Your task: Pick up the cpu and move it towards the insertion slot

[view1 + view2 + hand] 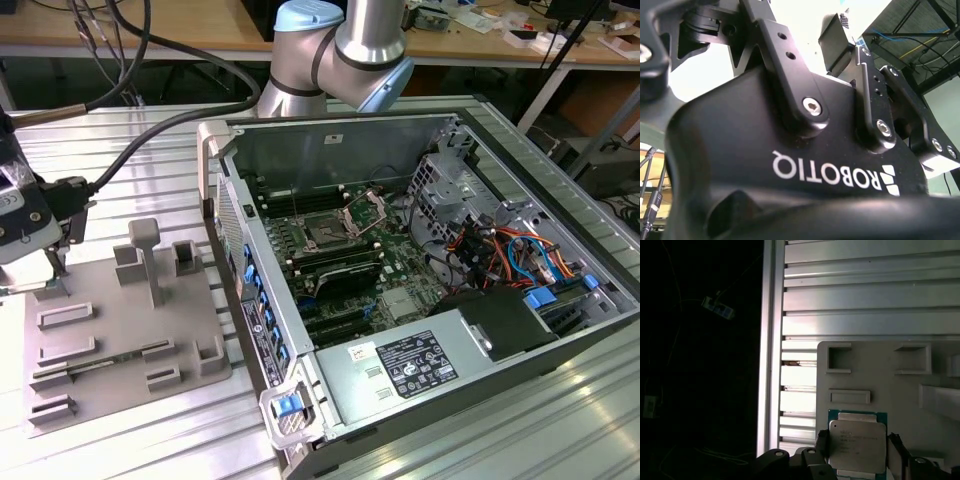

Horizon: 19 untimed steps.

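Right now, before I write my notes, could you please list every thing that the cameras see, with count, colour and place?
cpu: one, silvery top, green rim, between the gripper fingers in the first wrist view.
fixture plate: one, grey, raised blocks, exterior view's left.
computer case: one, grey metal, open, on the exterior view's right of the plate.
insertion slot: one, dark centre, silver frame, on the board inside the case.
cables: several, orange and blue, inside the case.
table: one, silver, ribbed.
arm: one, silver and pale blue, behind the case.
gripper: one, black, over the plate.
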### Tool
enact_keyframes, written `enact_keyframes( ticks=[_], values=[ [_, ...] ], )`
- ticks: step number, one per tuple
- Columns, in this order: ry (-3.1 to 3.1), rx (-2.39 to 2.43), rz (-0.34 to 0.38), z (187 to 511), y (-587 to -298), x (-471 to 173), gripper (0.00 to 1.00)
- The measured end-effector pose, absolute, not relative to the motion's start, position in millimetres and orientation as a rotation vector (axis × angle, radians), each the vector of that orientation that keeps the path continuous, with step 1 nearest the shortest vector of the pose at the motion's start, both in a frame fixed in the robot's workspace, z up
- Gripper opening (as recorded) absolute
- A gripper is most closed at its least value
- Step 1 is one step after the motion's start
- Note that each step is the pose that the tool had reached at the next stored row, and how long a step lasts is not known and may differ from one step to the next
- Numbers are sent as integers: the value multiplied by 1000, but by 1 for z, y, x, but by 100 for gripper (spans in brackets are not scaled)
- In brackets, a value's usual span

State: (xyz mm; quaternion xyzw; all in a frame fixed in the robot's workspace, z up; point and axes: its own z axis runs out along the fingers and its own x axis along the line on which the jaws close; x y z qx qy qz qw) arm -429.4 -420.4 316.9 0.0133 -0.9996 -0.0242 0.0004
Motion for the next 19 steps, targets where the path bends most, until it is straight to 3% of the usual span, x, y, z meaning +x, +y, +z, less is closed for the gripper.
enact_keyframes(
  ticks=[19],
  values=[
    [-3139,42,-76,322,-420,-429,55]
  ],
)
